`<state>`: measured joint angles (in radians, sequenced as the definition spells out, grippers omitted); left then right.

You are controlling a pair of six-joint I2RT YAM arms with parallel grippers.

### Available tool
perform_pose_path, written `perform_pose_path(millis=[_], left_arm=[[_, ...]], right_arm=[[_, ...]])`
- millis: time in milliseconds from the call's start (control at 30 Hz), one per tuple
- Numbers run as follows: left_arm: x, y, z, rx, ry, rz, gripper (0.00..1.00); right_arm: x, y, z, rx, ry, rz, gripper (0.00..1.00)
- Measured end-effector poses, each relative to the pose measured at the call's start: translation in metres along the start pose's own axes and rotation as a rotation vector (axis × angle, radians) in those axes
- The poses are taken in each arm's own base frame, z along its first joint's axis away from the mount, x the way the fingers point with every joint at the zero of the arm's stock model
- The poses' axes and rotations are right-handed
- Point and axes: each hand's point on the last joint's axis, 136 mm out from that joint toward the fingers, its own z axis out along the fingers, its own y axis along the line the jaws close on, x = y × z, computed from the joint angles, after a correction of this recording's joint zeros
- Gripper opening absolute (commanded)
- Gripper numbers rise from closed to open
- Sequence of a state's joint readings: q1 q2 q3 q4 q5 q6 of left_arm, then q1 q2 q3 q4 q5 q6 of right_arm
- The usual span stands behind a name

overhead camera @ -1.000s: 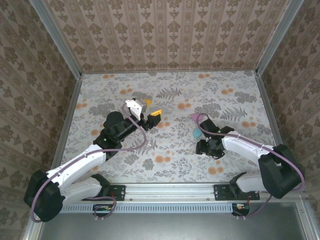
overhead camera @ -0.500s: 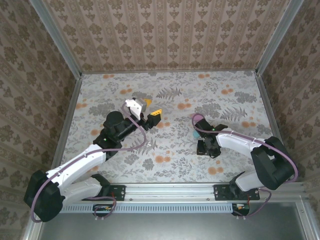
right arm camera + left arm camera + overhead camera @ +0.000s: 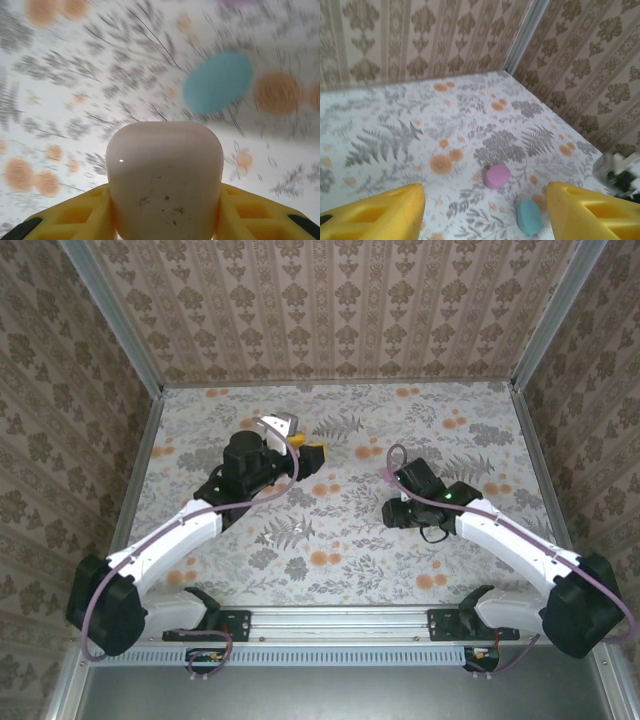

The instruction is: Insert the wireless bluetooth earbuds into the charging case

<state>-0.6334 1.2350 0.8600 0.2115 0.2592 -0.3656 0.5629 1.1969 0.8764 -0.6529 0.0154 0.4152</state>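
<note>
Your right gripper [image 3: 165,210] is clamped on the pale case [image 3: 165,170]. Its yellow fingers [image 3: 70,217] press both sides, and the case's rounded end points away from the wrist. The case is held clear of the table [image 3: 330,540]. A teal case [image 3: 528,216] lies on the table just beyond it, blurred in the right wrist view. A pink case [image 3: 497,176] lies near the teal one, not touching it. Your left gripper [image 3: 485,205] is well open with nothing between its fingers, and it faces both loose cases from the left.
</note>
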Motion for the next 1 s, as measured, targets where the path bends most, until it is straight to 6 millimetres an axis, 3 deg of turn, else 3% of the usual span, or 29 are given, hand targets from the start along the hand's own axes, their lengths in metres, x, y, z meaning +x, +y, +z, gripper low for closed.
perform_pose_path(millis=[167,367,667,1000], left_arm=[[0.016,-0.004,0.018,0.080,0.111,-0.124,0.64],[0.035,-0.027,0.030,0.254,0.236,-0.259,0.64],[0.043,-0.059,0.018,0.434,0.322,-0.292,0.63],[0.042,-0.094,0.010,0.559,0.360,-0.264,0.60]], right_arm=[[-0.032,0.033,-0.024,-0.080,-0.103,-0.195,0.41],[-0.046,0.060,-0.037,-0.126,-0.198,-0.458,0.40],[-0.068,0.076,-0.053,-0.138,-0.344,-0.673,0.40],[-0.076,0.084,-0.060,-0.139,-0.404,-0.736,0.40]])
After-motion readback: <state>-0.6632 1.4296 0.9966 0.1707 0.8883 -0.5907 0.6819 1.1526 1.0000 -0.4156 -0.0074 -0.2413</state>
